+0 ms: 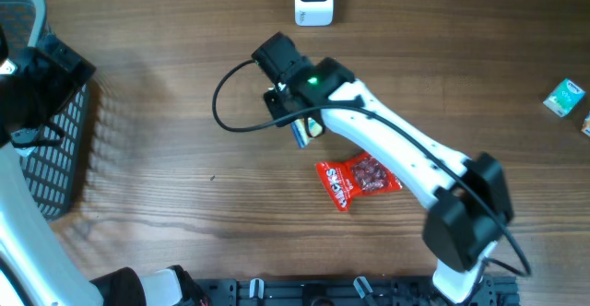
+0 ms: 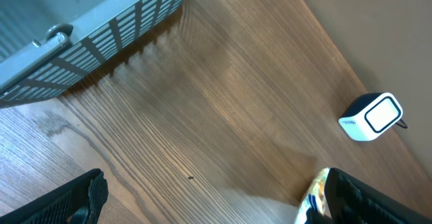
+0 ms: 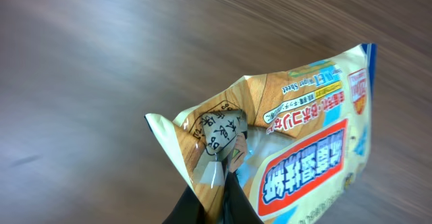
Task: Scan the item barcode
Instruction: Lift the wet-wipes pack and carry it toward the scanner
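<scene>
My right gripper [image 3: 210, 207] is shut on a crumpled corner of a cream snack packet [image 3: 297, 150] with a red label and Japanese print; no barcode shows on it. From overhead the right gripper [image 1: 297, 122] holds that packet [image 1: 308, 131] above the table's middle, below the white scanner [image 1: 313, 0]. The left wrist view shows the scanner [image 2: 371, 116] at the right and an edge of the packet [image 2: 312, 196] beside one finger. My left gripper [image 2: 216, 207] stands wide open over bare wood, holding nothing. A red snack bag [image 1: 358, 179] lies flat near the right arm.
A dark mesh basket [image 1: 55, 149] stands at the left edge, its rim [image 2: 88, 28] close to the left gripper. A black cable [image 1: 226, 94] loops from the right wrist. Two small packets [image 1: 564, 97] lie at the far right.
</scene>
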`<state>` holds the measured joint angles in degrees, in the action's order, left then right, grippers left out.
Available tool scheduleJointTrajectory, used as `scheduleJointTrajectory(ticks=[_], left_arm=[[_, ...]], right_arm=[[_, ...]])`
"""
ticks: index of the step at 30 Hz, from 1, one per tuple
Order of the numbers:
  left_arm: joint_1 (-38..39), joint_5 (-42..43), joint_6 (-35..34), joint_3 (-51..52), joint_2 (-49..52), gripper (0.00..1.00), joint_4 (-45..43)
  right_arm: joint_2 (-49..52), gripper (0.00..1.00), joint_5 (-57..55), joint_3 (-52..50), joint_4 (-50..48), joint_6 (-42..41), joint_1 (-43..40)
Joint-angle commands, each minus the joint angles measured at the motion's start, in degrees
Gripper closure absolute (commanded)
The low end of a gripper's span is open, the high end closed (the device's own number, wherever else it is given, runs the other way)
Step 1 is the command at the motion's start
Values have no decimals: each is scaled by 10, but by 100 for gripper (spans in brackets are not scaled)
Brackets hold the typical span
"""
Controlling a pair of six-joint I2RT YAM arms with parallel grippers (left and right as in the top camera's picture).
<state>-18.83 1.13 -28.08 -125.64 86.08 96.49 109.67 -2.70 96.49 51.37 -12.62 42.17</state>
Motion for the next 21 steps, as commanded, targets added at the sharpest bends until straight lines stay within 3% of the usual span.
scheduleJointTrajectory(ticks=[1,9,15,21], left_arm=[[-3,-6,9,-6,0,0,0],[-3,-6,9,-6,0,0,0],[-3,-6,9,-6,0,0,0],[-3,-6,9,-6,0,0,0]], right_arm=[[-45,96,222,16,-12,-9,0],[-56,96,578,14,-63,-12,-63],[-56,96,588,-63,-71,-46,-148],[-56,96,591,-259,-245,-174,-238]])
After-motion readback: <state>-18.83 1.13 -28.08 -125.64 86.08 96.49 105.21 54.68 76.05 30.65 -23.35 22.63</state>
